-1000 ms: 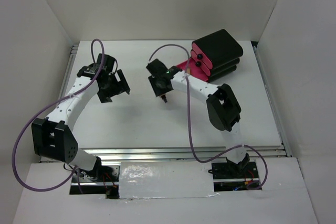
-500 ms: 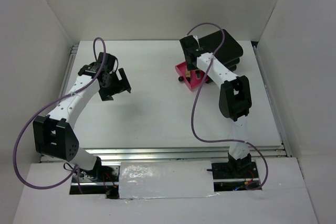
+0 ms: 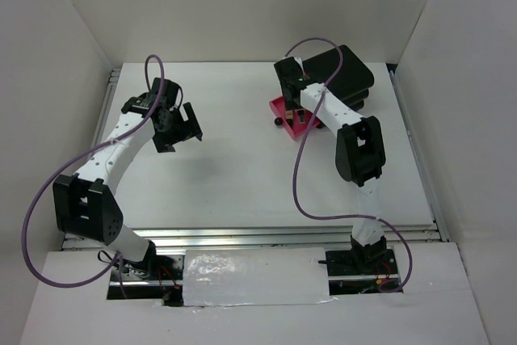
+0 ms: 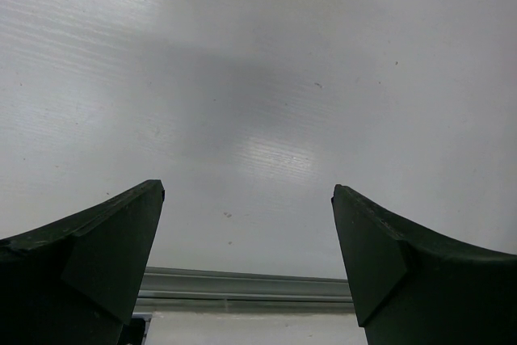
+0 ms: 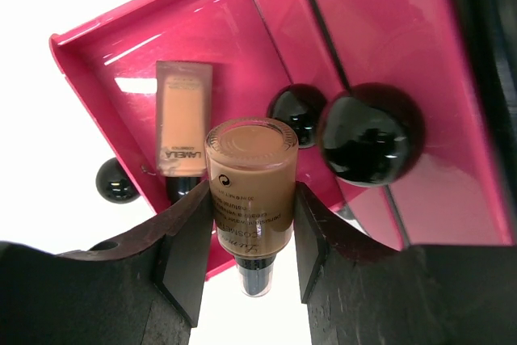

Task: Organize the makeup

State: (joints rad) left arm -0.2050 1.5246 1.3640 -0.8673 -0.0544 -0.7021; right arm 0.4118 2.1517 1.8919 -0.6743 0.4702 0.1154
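Note:
My right gripper [image 5: 250, 199] is shut on a tan bottle [image 5: 247, 187] with a black cap, held base towards the camera. It hangs over the open pink drawer [image 5: 242, 46], where a second tan bottle [image 5: 182, 119] lies flat. From above, the right gripper [image 3: 296, 111] is at that drawer [image 3: 281, 107], which is pulled out of the black box [image 3: 343, 74]. My left gripper [image 3: 179, 127] hovers over the left of the table, open. Nothing lies between its fingers [image 4: 121, 232], only bare white surface.
Round black knobs [image 5: 370, 135] sit on the pink drawer fronts beside the held bottle. The black box stands at the table's back right. White walls enclose the table on three sides. A metal rail [image 4: 242, 284] runs along the table's edge below the left gripper.
My right arm has swung from the table's middle to the open pink drawer, carrying the tan bottle. The left arm has barely moved.

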